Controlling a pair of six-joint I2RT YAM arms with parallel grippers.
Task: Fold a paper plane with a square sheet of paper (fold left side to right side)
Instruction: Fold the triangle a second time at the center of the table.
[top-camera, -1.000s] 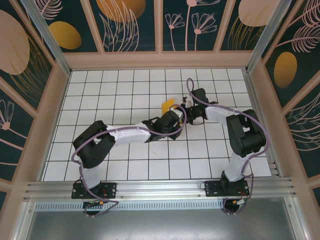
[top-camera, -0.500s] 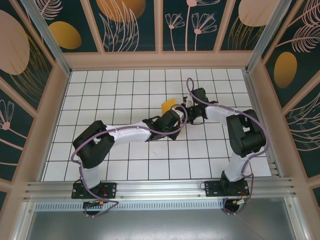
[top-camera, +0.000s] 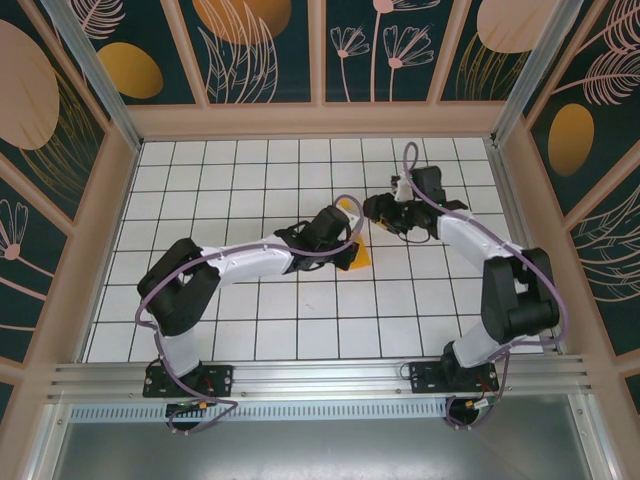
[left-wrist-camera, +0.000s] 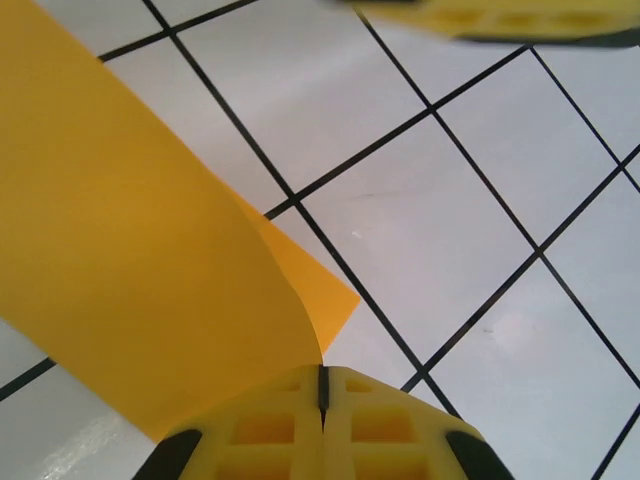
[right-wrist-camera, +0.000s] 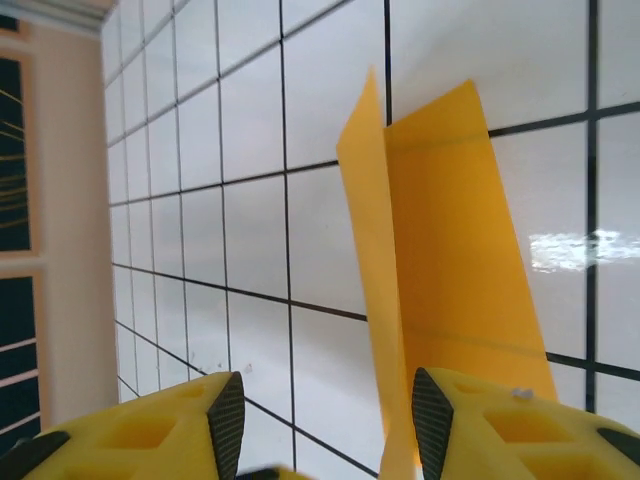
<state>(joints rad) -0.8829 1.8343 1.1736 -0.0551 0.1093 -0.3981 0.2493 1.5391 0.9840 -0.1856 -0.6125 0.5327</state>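
Left side first: our left gripper (left-wrist-camera: 322, 388) has its fingers pressed together with an edge of the square sheet of paper (left-wrist-camera: 130, 250) pinched in the seam. In the wrist view the sheet bows up off the tiled table (left-wrist-camera: 450, 230) toward 10 o'clock. From above, the sheet sits just off table centre toward 2 o'clock, half lifted.

Over at its 1 o'clock side, the right gripper (right-wrist-camera: 325, 430) has its fingers apart. The standing flap runs down right beside one of them, not squeezed.

What worries us: with just one pinch holding it, any sideways drag could slide the whole sheet, so the left edge lands crooked on the right one. Yank too hard and we tear or crumple it. The right gripper could also snag the flap.
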